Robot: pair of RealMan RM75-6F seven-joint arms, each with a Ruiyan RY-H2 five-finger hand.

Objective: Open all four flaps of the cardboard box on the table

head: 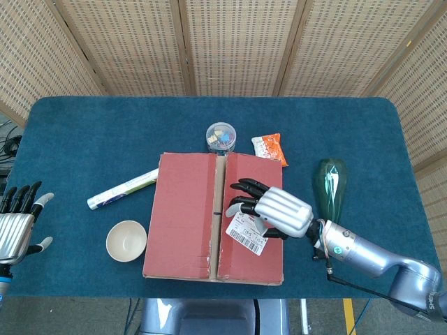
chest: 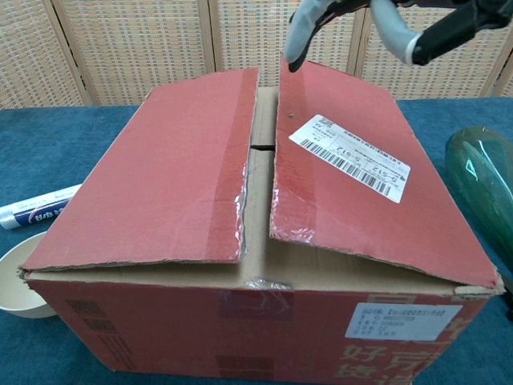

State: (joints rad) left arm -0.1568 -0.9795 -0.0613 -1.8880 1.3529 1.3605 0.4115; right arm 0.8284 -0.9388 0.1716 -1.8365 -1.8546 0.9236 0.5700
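Note:
The red cardboard box (head: pixel 183 216) (chest: pixel 184 176) stands at the table's front middle. Its two top flaps lie down with a narrow gap along the middle, and the right flap (chest: pixel 353 192) carries a white barcode label (head: pixel 246 235). My right hand (head: pixel 271 209) (chest: pixel 361 16) hovers over the right flap with its fingers spread and pointing at the gap. One fingertip (chest: pixel 292 60) hangs close to that flap's inner far edge, and I cannot tell if it touches. It holds nothing. My left hand (head: pixel 17 222) is open at the table's left edge, far from the box.
A green bottle (head: pixel 330 187) (chest: pixel 481 180) lies right of the box. A bowl (head: pixel 126 240) (chest: pixel 16 277) and a white tube (head: pixel 123 189) (chest: pixel 36 207) lie to its left. A clear jar (head: pixel 221 135) and a snack packet (head: pixel 269 148) sit behind it.

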